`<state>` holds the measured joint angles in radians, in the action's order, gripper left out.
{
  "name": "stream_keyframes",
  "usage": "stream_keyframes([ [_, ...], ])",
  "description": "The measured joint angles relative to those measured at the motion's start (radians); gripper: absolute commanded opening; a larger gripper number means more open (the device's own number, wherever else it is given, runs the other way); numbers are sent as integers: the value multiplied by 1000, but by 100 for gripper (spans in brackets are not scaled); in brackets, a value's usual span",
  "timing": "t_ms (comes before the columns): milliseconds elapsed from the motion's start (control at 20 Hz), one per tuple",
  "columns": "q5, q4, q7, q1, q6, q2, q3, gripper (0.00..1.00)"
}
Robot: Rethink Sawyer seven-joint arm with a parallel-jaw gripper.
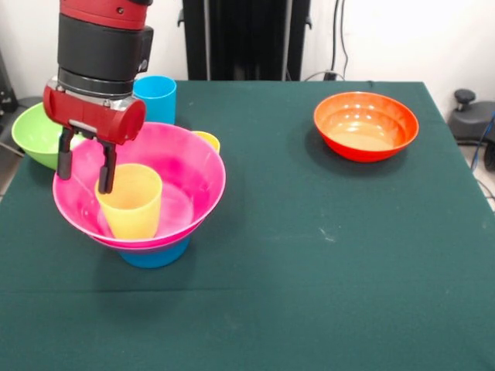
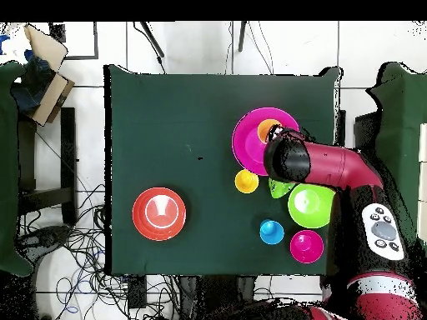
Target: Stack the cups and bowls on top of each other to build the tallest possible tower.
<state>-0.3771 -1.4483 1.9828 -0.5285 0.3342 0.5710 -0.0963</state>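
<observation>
**Orange-yellow cup in the pink bowl, gripper released above it**

The wide glossy pink plastic bowl (image 1: pixel 186 166) sits on a blue plastic piece (image 1: pixel 157 255) near the table's edge; only the lower part of the blue piece shows. An orange-yellow plastic tumbler (image 1: pixel 133 202) stands upright inside the bowl.

The red and black arm's gripper (image 1: pixel 85 184) hangs over the bowl with its fingers spread and clamping nothing. One fingertip is at the tumbler's rim.

Four cups are visible:
- the orange-yellow tumbler
- a sky blue plastic cup (image 1: pixel 158 97)
- a pale yellow cup (image 2: pixel 246 181) just beside the pink bowl
- a green cup, partly under the arm

The loose bowls number three, all empty:
- a lime green plastic bowl (image 1: pixel 35 133)
- an orange plastic bowl (image 1: pixel 365 125), well apart
- a smaller magenta bowl (image 2: pixel 306 246)

All of these rest on the dark green tablecloth (image 1: pixel 309 270).
</observation>
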Motion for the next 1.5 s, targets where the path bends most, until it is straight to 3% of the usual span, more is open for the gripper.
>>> stream_keyframes([
  [150, 5, 0, 0, -10, 8, 9, -13, 100],
  [350, 35, 0, 0, -25, 95, 34, -31, 100],
  [400, 63, 0, 0, -28, 185, 54, -36, 100],
  [600, 108, 0, 0, -26, 348, 92, -39, 100],
  [800, 147, -5, 0, -20, 457, 136, -39, 100],
  [1500, 224, -61, 0, 57, 397, 212, -32, 100],
])
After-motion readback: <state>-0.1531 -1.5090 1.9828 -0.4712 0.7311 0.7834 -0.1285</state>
